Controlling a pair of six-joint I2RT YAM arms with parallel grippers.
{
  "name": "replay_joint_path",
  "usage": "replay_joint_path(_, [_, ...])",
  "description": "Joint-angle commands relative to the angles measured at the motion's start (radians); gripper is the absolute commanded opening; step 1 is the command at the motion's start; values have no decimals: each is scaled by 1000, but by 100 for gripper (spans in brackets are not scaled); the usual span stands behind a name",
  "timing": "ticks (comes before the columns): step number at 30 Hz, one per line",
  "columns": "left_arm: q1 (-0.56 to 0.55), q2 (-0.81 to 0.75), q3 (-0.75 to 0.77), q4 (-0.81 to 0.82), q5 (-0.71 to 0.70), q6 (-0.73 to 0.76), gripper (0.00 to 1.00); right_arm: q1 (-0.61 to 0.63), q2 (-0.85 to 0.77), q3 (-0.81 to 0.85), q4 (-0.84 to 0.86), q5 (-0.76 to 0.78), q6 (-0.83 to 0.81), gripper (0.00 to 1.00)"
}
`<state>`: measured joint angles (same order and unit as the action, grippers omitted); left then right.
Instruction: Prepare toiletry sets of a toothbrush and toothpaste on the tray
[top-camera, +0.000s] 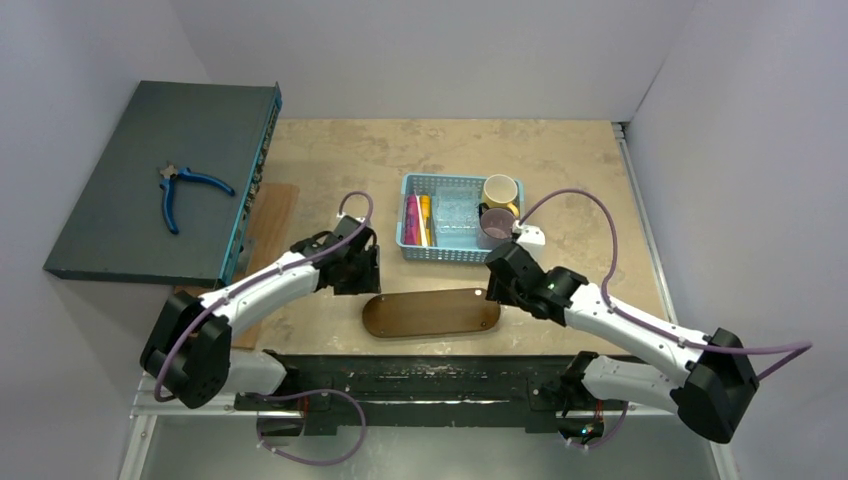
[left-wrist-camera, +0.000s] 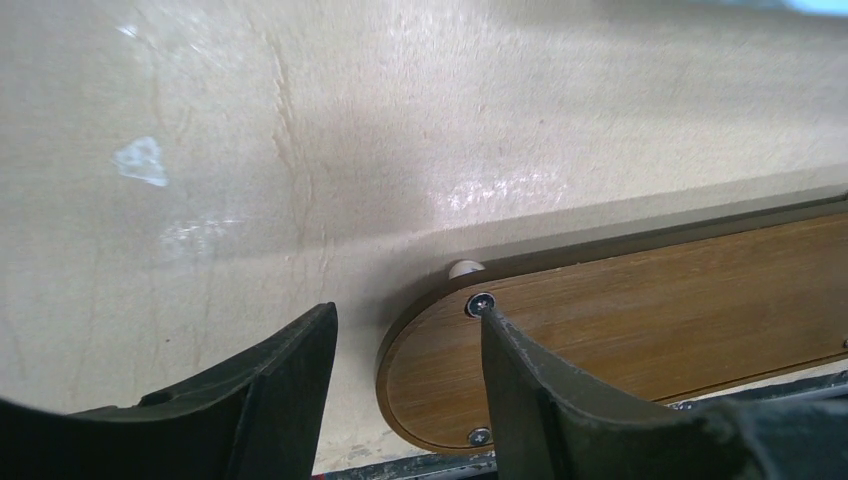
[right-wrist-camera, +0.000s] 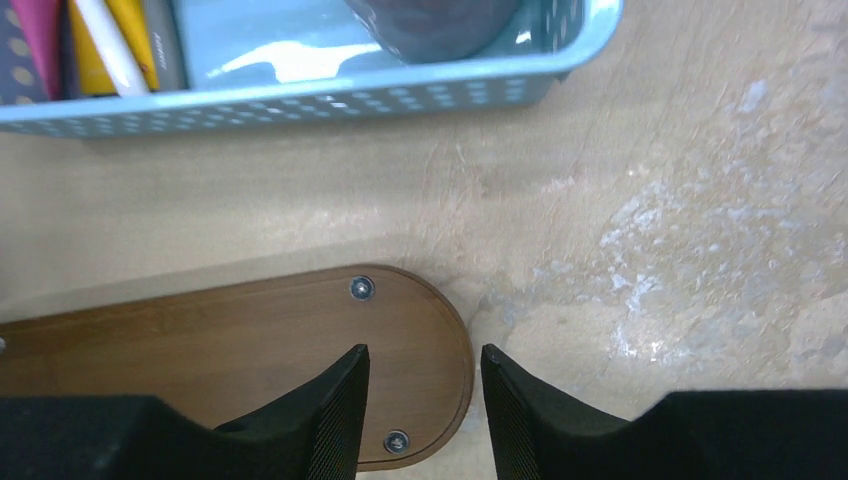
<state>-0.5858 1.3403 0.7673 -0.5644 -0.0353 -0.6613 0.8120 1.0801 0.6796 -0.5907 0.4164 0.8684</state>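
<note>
The dark brown oblong tray (top-camera: 432, 312) lies bare at the near middle of the table. My left gripper (top-camera: 366, 272) is open and empty, its jaws straddling the tray's left end (left-wrist-camera: 650, 300). My right gripper (top-camera: 497, 287) is open and empty, its jaws straddling the tray's right end (right-wrist-camera: 200, 340). The pink tube (top-camera: 410, 220), the yellow tube (top-camera: 427, 214) and the pale toothbrush (top-camera: 419, 230) lie together at the left side of the blue basket (top-camera: 440, 255). They also show at the top left of the right wrist view: pink tube (right-wrist-camera: 40, 40), toothbrush (right-wrist-camera: 112, 45), yellow tube (right-wrist-camera: 140, 30).
The basket (right-wrist-camera: 300, 100) stands just behind the tray and also holds a yellow mug (top-camera: 500, 190) and a dark cup (top-camera: 495, 222). A dark box (top-camera: 120, 200) with blue-handled pliers (top-camera: 185, 190) is at the far left, beside a lighter wooden board (top-camera: 268, 225).
</note>
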Motion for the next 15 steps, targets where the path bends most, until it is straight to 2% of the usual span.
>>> replay_joint_path(1, [-6, -84, 90, -72, -100, 26, 55, -13, -14, 120, -48, 112, -53, 48])
replay_joint_path(5, [-6, -160, 141, -132, -130, 36, 58, -80, 1, 204, -48, 118, -162, 48])
replay_joint_path(11, [-6, -292, 219, -228, -86, 60, 62, -229, 30, 301, 10, 79, -313, 49])
replay_joint_path(15, [-6, -378, 265, -283, -96, 82, 65, -321, 69, 334, 78, 4, -401, 49])
